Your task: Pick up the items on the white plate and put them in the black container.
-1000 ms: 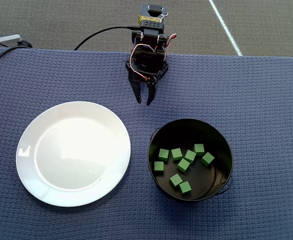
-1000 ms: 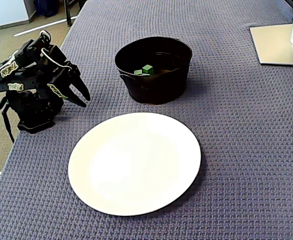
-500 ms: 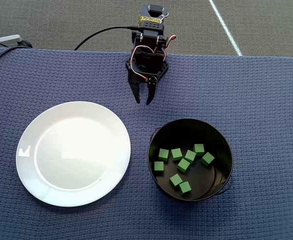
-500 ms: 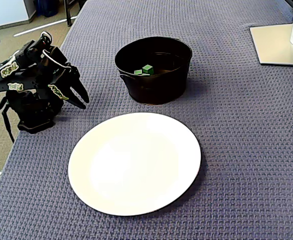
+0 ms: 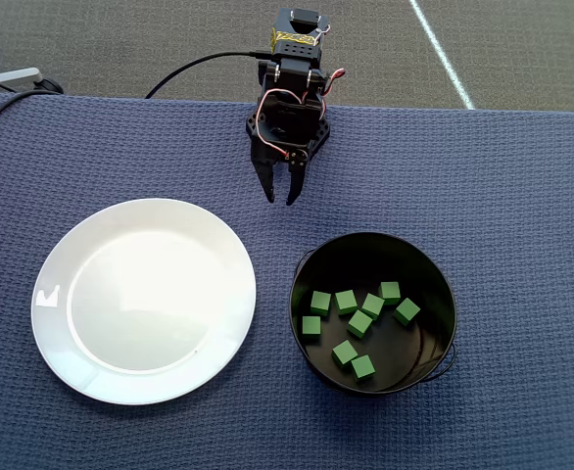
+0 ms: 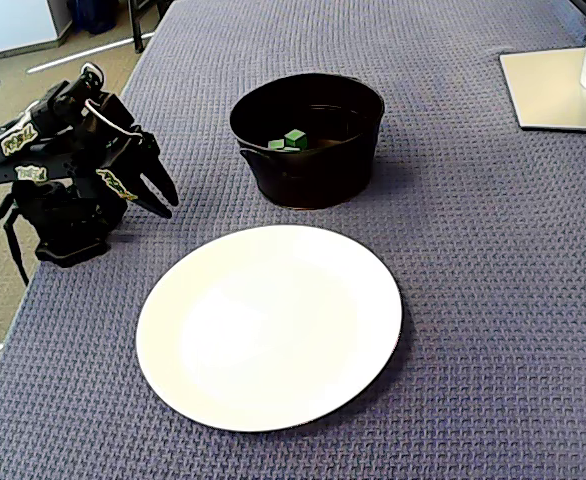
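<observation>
The white plate (image 5: 143,301) (image 6: 270,325) lies bare on the blue cloth, with no items on it. Several small green cubes (image 5: 358,323) rest on the floor of the black container (image 5: 434,294). In the fixed view only a couple of cubes (image 6: 293,138) show over the rim of the container (image 6: 308,170). My gripper (image 5: 280,200) (image 6: 171,206) hovers folded back near the arm's base, behind the gap between plate and container. It holds nothing, and its fingertips stand a little apart.
The arm's base (image 5: 295,39) sits at the table's far edge, with a black cable (image 5: 194,67) running off to the left in the overhead view. A monitor stand's grey foot (image 6: 558,88) stands on the cloth beyond the container in the fixed view.
The gripper drew back very slightly toward the arm's base a second ago and has held still since. Plate, container and cubes have not moved.
</observation>
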Available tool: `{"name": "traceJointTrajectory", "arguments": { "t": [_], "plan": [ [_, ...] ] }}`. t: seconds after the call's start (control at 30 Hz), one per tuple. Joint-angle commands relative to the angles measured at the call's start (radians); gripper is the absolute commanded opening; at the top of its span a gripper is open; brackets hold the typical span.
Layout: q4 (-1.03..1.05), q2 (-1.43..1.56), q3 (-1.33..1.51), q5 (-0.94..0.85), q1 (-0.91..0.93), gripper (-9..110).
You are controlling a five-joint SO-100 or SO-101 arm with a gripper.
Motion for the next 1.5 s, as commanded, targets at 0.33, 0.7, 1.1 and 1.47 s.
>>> {"name": "traceJointTrajectory", "arguments": {
  "t": [0.33,0.7,1.1,1.47],
  "plan": [
    [0.048,-0.008,0.100,0.006,0.015,1],
    [0.048,-0.006,0.100,0.012,-0.049,1],
    [-0.124,-0.008,0.100,0.288,-0.054,5],
    [-0.252,-0.008,-0.028,0.285,0.109,6]
  ]
}}
